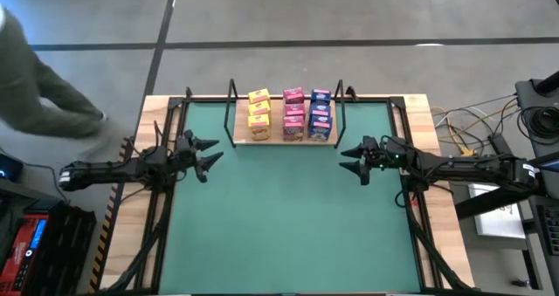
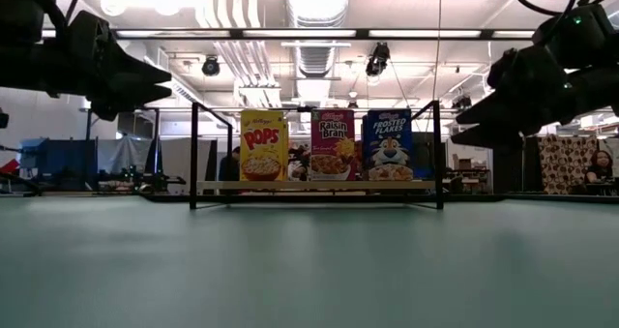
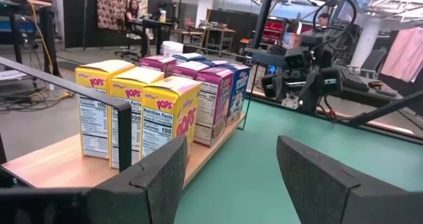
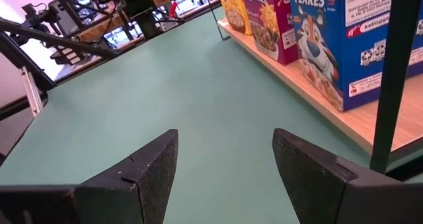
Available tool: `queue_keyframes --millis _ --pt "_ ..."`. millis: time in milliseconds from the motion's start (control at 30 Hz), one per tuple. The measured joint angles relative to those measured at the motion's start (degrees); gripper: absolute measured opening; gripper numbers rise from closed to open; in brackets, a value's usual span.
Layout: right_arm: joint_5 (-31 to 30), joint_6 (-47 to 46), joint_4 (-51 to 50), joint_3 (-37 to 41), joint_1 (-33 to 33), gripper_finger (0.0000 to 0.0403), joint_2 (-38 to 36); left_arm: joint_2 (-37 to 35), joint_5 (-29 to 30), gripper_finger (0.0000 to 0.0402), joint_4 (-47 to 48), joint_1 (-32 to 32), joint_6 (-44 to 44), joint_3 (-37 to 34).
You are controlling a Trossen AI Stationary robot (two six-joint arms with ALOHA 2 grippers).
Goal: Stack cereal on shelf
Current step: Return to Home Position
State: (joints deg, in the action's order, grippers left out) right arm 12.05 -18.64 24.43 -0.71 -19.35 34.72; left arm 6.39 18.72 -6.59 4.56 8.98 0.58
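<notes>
The left hand (image 1: 212, 153) hangs over the green bench (image 1: 279, 226), near the left front corner of the shelf (image 1: 239, 132). Its fingers are spread and hold nothing. The right hand (image 1: 351, 160) hangs near the right front corner, also spread and empty. The cereal (image 1: 293, 104) stands upright on the wooden shelf in three rows of three: yellow boxes (image 1: 258, 113) on the left, pink boxes (image 1: 293, 126) in the middle, blue boxes (image 1: 320, 114) on the right. The front boxes read Pops, Raisin Bran and Frosted Flakes.
</notes>
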Motion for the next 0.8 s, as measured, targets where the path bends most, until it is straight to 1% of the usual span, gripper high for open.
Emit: queue_keyframes --millis 800 --pt "-0.07 -0.89 -0.14 0.02 -0.02 0.0235 0.24 0.31 -0.02 0.0217 0.24 0.00 0.56 0.57"
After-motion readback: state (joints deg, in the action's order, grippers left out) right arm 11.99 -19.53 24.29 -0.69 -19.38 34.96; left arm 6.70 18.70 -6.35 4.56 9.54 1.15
